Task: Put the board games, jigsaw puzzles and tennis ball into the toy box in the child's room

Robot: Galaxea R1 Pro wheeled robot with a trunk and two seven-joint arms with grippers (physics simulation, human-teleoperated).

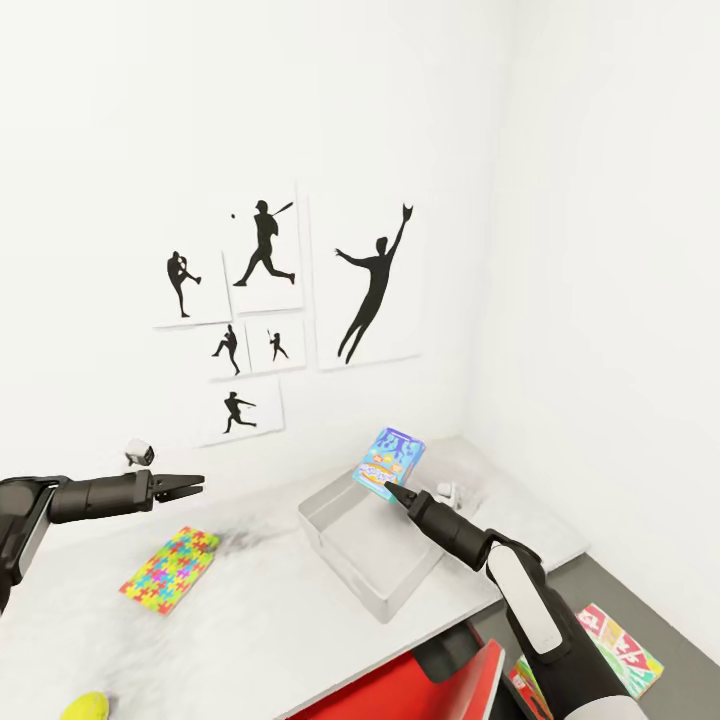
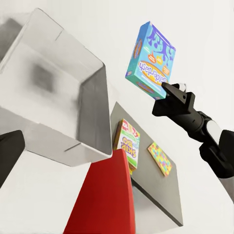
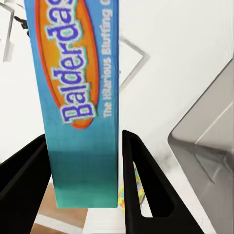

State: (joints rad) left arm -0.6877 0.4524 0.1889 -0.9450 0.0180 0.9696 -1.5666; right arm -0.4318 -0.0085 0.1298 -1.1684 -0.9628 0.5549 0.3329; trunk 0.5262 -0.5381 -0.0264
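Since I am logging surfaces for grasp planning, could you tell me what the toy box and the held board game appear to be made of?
Toy box: probably smooth plastic or thin metal, pale grey, with thin flat walls and a soft sheen in the left wrist view. Board game: looks like printed cardboard with a glossy finish, given its sharp edges and the colourful "Balderdash" print; the right gripper pinches its edge.

The blue board game box (image 3: 78,102) carried the title "Balderdash" in purple letters on an orange oval — beside it, in smaller white print, "The Hilarious Bluffing", the rest cut off. In the left wrist view the same title ran across that box's face (image 2: 151,61). A second game box (image 2: 127,143), below the blue one, bore large white lettering that read "Skip-Bo".
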